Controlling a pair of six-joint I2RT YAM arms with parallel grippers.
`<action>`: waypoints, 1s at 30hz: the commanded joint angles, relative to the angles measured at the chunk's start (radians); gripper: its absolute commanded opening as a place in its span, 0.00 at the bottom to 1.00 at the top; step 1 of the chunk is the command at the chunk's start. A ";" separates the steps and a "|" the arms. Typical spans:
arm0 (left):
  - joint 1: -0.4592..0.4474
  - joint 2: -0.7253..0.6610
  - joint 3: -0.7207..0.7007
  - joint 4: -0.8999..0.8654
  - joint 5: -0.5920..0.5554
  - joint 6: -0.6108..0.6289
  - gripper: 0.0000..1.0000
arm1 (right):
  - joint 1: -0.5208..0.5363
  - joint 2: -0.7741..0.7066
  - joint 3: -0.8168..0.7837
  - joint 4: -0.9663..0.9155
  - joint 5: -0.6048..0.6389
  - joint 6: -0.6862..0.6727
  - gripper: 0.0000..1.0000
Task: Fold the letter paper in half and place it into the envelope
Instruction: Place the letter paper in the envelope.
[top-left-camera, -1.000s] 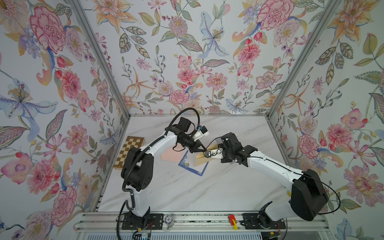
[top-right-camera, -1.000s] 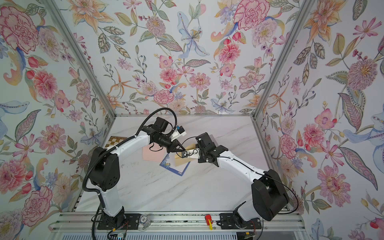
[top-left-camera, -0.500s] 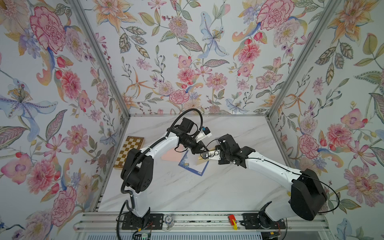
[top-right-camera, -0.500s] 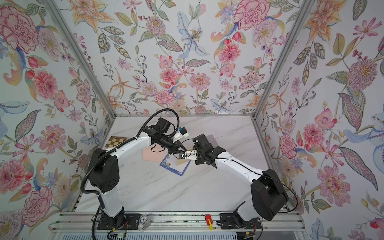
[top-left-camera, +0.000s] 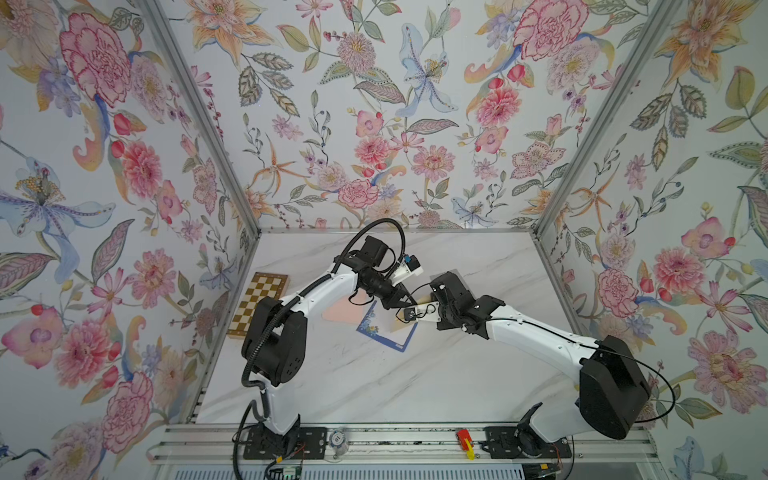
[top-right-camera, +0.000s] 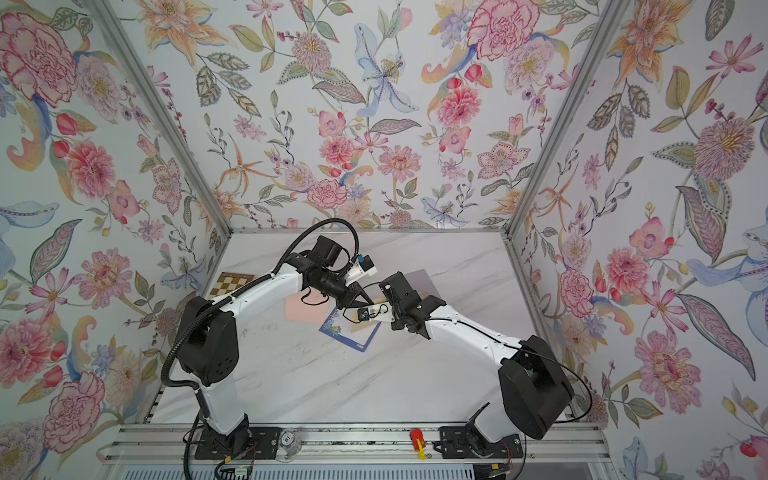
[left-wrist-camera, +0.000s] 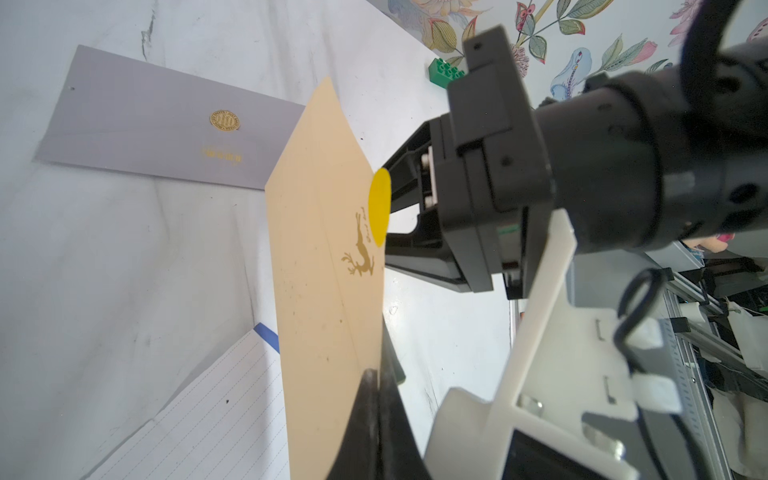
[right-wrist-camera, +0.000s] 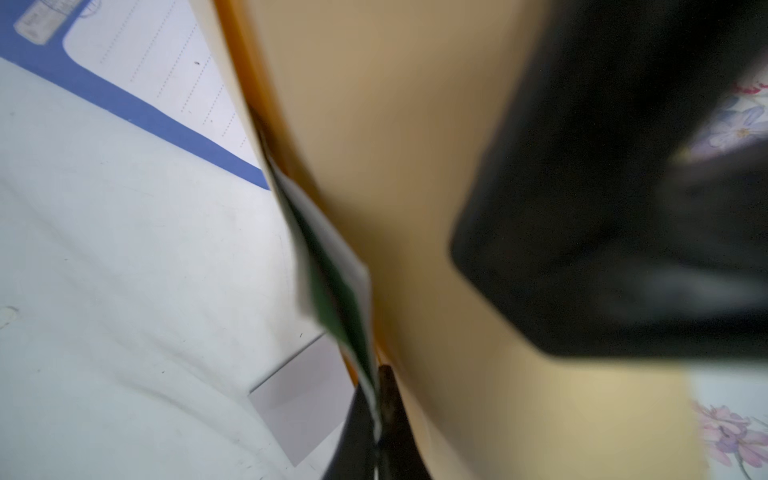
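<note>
- My left pincer (left-wrist-camera: 376, 376) is clamped tight on the lower edge of the tan envelope (left-wrist-camera: 316, 249), holding it up on its edge above the desk (top-left-camera: 374, 382).
- My right pincer (right-wrist-camera: 376, 415) is closed too, pinching a thin edge of the same envelope. There's a white-and-green strip right at the tips, too blurry for me to say what it is.
- The envelope has a round yellow sticker (left-wrist-camera: 380, 212) at its edge and a little gold deer (left-wrist-camera: 359, 259) printed beside it. The tiny script next to the deer isn't readable.
- The letter paper (left-wrist-camera: 216, 415) lies flat on the marble-look desk just below the envelope, not inside it. It's white, dotted-lined and blue-bordered.
- A grey card (left-wrist-camera: 145, 133) lies flat behind. Its gold emblem (left-wrist-camera: 224, 121) and gold text are too small to read.
- A green brick (left-wrist-camera: 446, 70) sits near the wall.
</note>
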 joint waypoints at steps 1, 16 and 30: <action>-0.007 -0.013 0.028 -0.031 0.002 0.001 0.00 | 0.014 0.000 -0.022 -0.039 0.058 -0.019 0.00; -0.016 -0.028 -0.001 -0.016 0.010 -0.001 0.00 | 0.049 0.024 -0.028 0.006 -0.002 0.023 0.22; -0.016 -0.043 -0.059 0.080 -0.013 -0.042 0.00 | 0.046 -0.202 -0.088 -0.004 -0.138 0.101 0.47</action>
